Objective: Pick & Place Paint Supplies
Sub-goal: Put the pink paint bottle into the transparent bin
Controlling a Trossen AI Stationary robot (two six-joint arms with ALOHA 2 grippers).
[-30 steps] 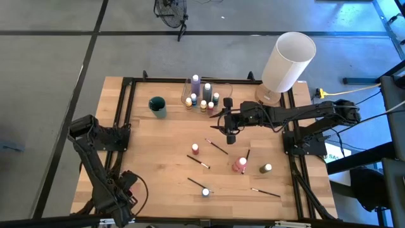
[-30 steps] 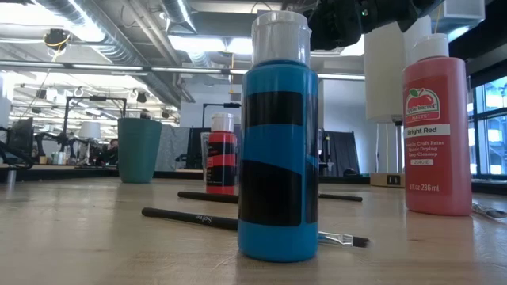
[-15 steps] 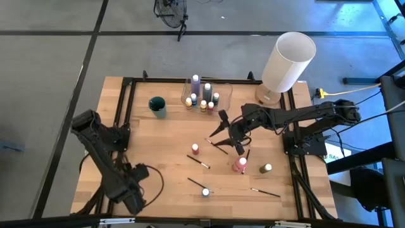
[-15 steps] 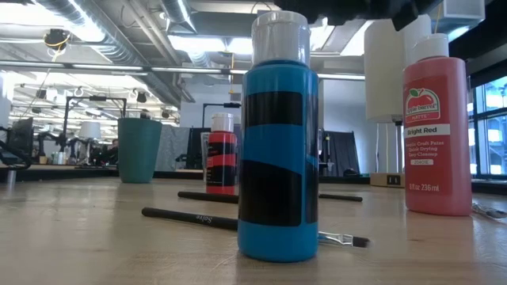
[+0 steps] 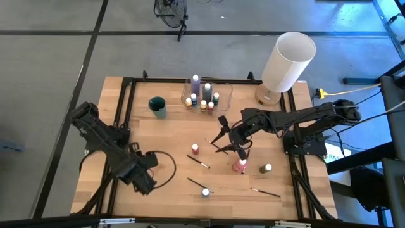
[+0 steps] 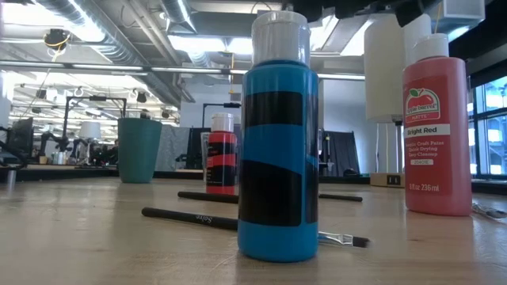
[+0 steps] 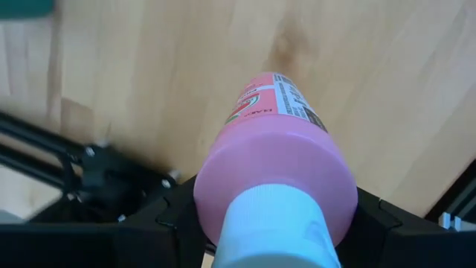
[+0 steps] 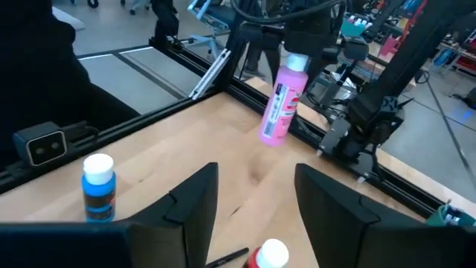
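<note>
A pink paint bottle (image 8: pixel 281 108) with a white cap hangs below my left gripper (image 5: pixel 144 175), which is shut on it over the near-left part of the table. From above, the gripper hides the bottle. My right gripper (image 8: pixel 256 205) stands open above mid-table, right of centre, with nothing between its fingers. Standing on the table are a blue bottle (image 5: pixel 205 192), a large red bottle (image 5: pixel 239 164), a small red bottle (image 5: pixel 195 149) and a green one (image 5: pixel 266 168). Thin dark brushes (image 5: pixel 218 147) (image 5: pixel 198 162) lie flat among them. My left gripper pinches the pink bottle's shoulder, just below the white cap (image 7: pixel 277 223), between its two fingers (image 7: pixel 175 223), one on either side. The fingers come from above, pointing down. The bottle hangs below them, slightly tilted, its base (image 8: pixel 269 138) clear of the table.
A clear container (image 5: pixel 223 95) holding several small bottles stands at the far middle, with a teal cup (image 5: pixel 157 106) to its left. A large white cylinder (image 5: pixel 288 62) stands at the far right corner. Black frame rails (image 5: pixel 126 107) run along the table's edges.
My left gripper has carried the pink bottle up and away from the near-left corner, toward the table's middle, rolling about its own axis as it went. My right gripper has swung slightly toward the near edge and stays open.
</note>
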